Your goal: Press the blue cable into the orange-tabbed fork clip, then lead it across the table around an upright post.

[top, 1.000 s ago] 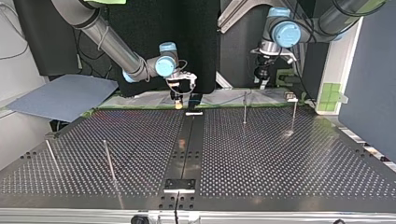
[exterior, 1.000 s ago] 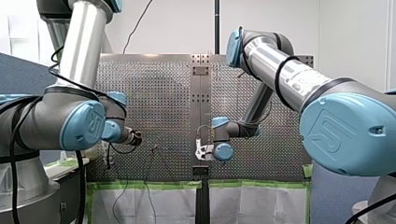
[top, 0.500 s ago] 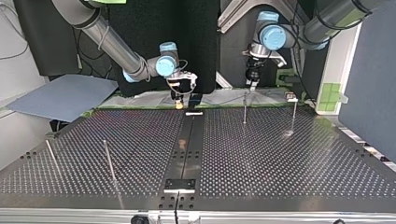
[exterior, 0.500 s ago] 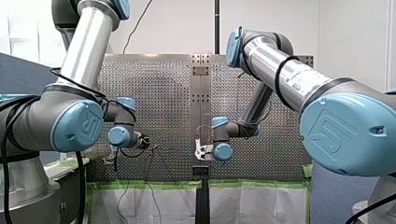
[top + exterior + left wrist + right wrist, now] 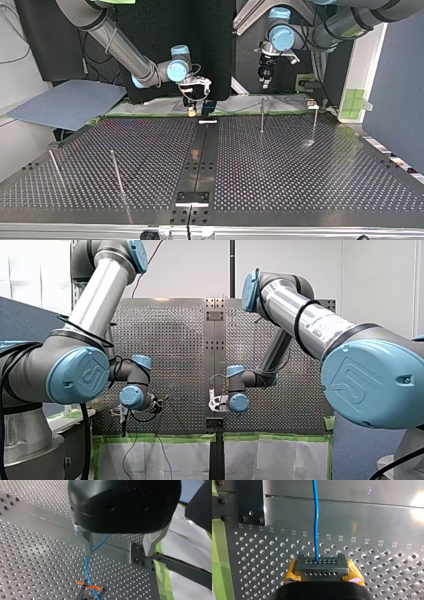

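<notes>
In the left wrist view my left gripper (image 5: pixel 118 553) hangs open above the table, with nothing between its metal fingers (image 5: pixel 87 538). The blue cable (image 5: pixel 86 566) runs from behind one finger down to the orange-tabbed fork clip (image 5: pixel 91 588) ahead of it and passes across the tabs. My right gripper (image 5: pixel 317 563) is shut on the blue cable (image 5: pixel 315 517), its yellow pads on either side, and the cable leads straight ahead over the plate. In the top view my right gripper (image 5: pixel 192 106) sits low at the table's far edge and my left gripper (image 5: pixel 263 77) hovers higher.
Two upright posts (image 5: pixel 262 115) (image 5: pixel 315 122) stand at the top view's far right and two more (image 5: pixel 116 172) (image 5: pixel 55 167) lean at its near left. A dark centre strip (image 5: pixel 200 160) divides the perforated table. Green tape (image 5: pixel 162 580) edges the plate.
My left arm has swung: its gripper moved leftward and slightly up in the top view, rightward and lower in the front view. My right arm has stayed still with the cable.
</notes>
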